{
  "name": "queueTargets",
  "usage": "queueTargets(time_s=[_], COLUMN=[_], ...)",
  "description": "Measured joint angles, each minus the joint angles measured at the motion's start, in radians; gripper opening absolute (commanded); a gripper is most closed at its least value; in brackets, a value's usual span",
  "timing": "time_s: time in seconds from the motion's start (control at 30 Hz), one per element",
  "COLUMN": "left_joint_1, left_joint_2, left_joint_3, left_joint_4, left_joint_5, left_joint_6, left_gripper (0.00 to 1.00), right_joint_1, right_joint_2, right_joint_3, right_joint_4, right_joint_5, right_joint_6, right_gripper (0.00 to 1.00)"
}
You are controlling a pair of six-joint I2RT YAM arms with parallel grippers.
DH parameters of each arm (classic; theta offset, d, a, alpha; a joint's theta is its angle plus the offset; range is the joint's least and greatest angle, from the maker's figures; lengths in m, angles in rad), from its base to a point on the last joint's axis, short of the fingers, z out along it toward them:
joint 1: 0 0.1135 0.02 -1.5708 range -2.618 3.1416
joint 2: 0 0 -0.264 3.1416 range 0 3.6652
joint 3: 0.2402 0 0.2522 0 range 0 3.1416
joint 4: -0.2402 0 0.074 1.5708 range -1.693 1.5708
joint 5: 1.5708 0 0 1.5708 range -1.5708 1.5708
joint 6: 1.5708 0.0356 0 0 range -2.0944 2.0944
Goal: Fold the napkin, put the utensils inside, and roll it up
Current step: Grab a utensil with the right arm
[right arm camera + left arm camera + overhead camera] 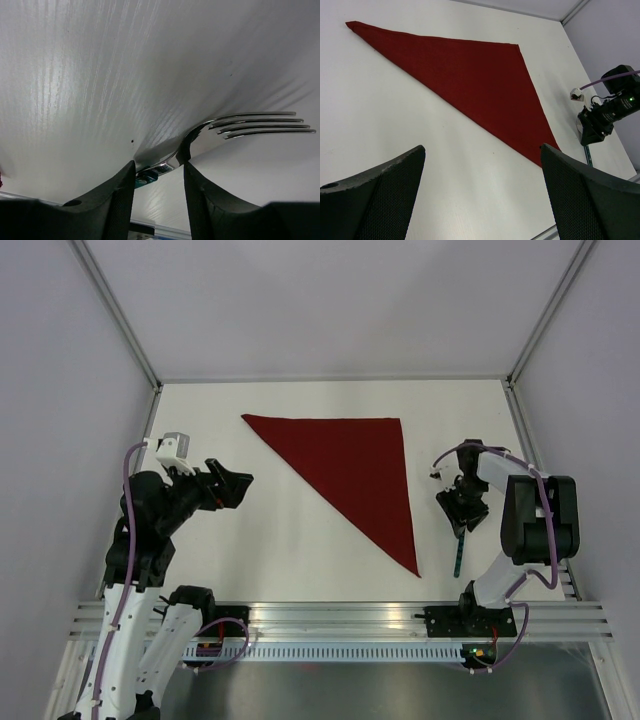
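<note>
Fork point(250, 125): likely light, stiff and slippery. It lies flat on the tabletop point(280, 540), at 4 o'clock from the napkin point(350, 465).
Best hold: the neck.
Right fingers point(115, 200): straddle the neck, narrowly apart; cannot tell whether they pinch it.
Left fingers point(385, 190): wide open, empty.
Napkin: soft, limp, folded into a triangle.

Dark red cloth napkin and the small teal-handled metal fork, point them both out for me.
Dark red cloth napkin point(354, 468), top external view, middle of the folded triangle.
Teal-handled metal fork point(185, 145), right wrist view, on its curved neck.
</note>
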State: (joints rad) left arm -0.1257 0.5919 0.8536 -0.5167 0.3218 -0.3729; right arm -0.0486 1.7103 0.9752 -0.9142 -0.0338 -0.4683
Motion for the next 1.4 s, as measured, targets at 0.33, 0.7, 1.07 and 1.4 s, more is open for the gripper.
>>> queueTargets(time_s=[0.33,0.7,1.07,1.4], left_joint_1=[0.000,0.000,0.000,0.000], left_joint_2=[0.000,0.002,0.030,0.058], left_joint_3=[-0.004,-0.010,-0.011,-0.023], left_joint_4=[0.000,0.000,0.000,0.000], left_joint_5=[-0.002,-0.005,-0.006,-0.009], left_joint_6=[0.000,0.000,0.000,0.000], left_gripper=[1.00,1.00,1.00,1.00], right_joint_1=[0.013,0.016,0.044,0.142], right_joint_2=[0.027,0.164,0.190,0.190], right_joint_3=[0.019,0.217,0.350,0.641], right_joint_4=[0.005,-0.004,0.094,0.004], right_joint_5=[0.049,-0.008,-0.022,-0.077], right_joint_6=[0.026,0.121,0.195,0.195], right_gripper=[0.31,0.00,0.00,0.00])
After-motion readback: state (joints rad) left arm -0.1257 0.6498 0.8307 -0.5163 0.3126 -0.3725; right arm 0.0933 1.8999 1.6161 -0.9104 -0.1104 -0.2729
